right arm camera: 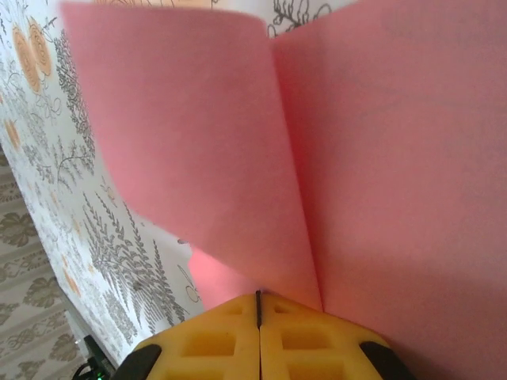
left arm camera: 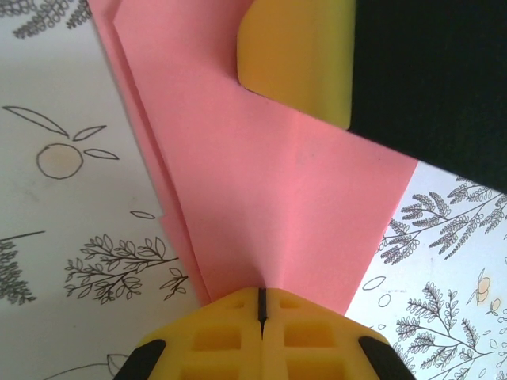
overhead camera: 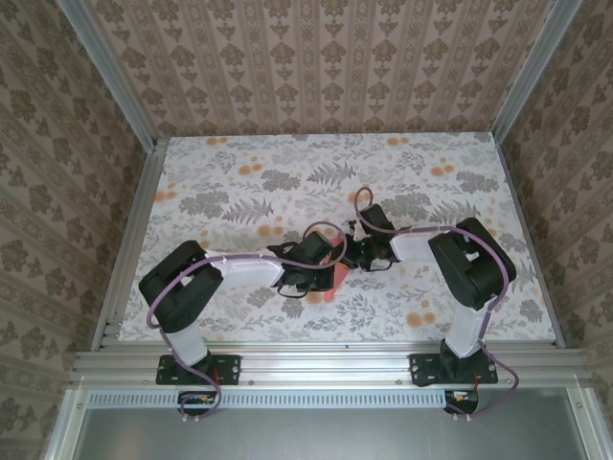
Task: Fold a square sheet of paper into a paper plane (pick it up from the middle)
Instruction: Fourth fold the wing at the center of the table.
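At centre of the overhead view the two wrists (overhead camera: 316,254) are covering nearly all of the folded pink paper (overhead camera: 331,290), leaving a sliver too small to read. In the left wrist view the right gripper's yellow finger (left arm camera: 297,55) is hiding its upper right; its top is running off the frame.

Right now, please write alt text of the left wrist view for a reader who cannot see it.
The left hand, its yellow fingers shut, pinches the narrow end of a folded pink paper that widens upward like a wedge. A yellow finger of the right hand overlaps the paper's top, above a flower-printed table.
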Tool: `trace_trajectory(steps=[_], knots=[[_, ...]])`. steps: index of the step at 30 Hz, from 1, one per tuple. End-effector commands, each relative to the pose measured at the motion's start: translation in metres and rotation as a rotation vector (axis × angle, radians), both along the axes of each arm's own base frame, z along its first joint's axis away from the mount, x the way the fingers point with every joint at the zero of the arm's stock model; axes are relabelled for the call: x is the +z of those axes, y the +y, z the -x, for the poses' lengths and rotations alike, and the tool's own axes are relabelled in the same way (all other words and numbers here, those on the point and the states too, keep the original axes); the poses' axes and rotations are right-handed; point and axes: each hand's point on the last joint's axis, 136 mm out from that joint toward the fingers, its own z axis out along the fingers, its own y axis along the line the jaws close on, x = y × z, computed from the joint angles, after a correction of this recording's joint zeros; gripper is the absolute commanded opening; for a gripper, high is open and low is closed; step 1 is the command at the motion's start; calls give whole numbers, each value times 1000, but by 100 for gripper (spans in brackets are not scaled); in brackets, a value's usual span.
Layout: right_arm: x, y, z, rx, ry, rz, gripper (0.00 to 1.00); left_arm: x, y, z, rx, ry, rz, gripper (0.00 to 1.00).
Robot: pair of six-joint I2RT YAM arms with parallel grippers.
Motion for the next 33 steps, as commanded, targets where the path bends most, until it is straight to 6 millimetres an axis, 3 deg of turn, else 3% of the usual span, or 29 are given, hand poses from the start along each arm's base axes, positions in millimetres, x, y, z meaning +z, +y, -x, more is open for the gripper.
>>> trace_trajectory(steps=[1,6,10,22,33], knots=[[-13,-16,-13,-25,-16,48,8,-24,26,25,-39,72,-112,2],[14,-7,-27,-17,-56,-20,8,-30,29,27,-36,79,-127,1],[21,-2,-35,-2,-62,-24,9,-32,29,29,-43,87,-132,1],[-23,-17,-37,-37,-4,77,8,-33,29,31,-46,90,-137,0],[-14,-24,-64,-45,-29,8,11,-40,32,39,-56,104,-162,0]])
